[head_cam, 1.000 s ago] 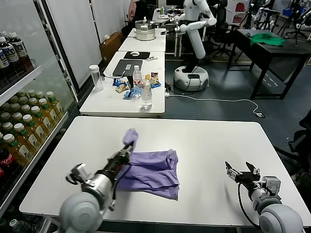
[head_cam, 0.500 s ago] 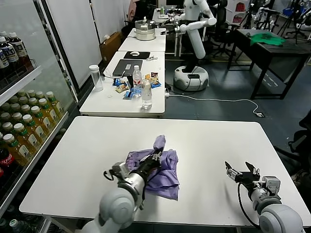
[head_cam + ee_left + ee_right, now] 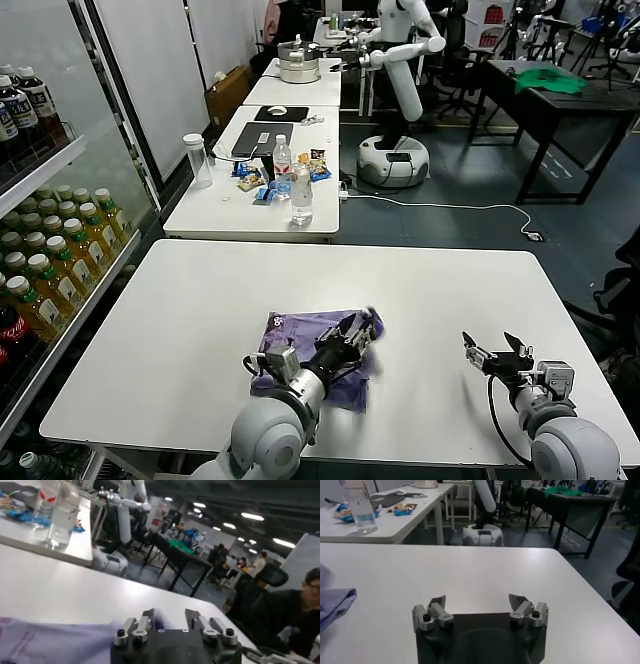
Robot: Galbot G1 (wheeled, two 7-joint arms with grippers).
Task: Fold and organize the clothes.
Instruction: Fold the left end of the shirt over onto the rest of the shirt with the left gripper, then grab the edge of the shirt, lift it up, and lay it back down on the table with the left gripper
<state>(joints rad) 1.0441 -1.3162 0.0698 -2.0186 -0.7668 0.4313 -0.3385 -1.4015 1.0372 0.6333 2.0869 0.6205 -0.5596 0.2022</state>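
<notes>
1. Near the front middle of the white bench [image 3: 200,300], the lavender T-shirt [image 3: 300,335] lies bunched in a loose fold, its flat part spreading toward 9 o'clock of the left tool.
2. Left tool [image 3: 357,333] sits over the shirt's 3 o'clock edge, half open and releasing the T-shirt; a small tuft of lavender fabric sticks up just beyond its fingertips.
3. From the left wrist view, the left tool [image 3: 169,624] shows its two fingers apart with purple cloth [image 3: 55,640] spread below and beside them on the bench.
4. Right tool [image 3: 497,355] rests low near the bench's front edge at about 4 o'clock of the shirt, well apart from it, released with its fingers spread.
5. From the right wrist view, the right tool [image 3: 479,611] is spread wide over bare bench, with a corner of the T-shirt [image 3: 332,605] showing farther off.
</notes>
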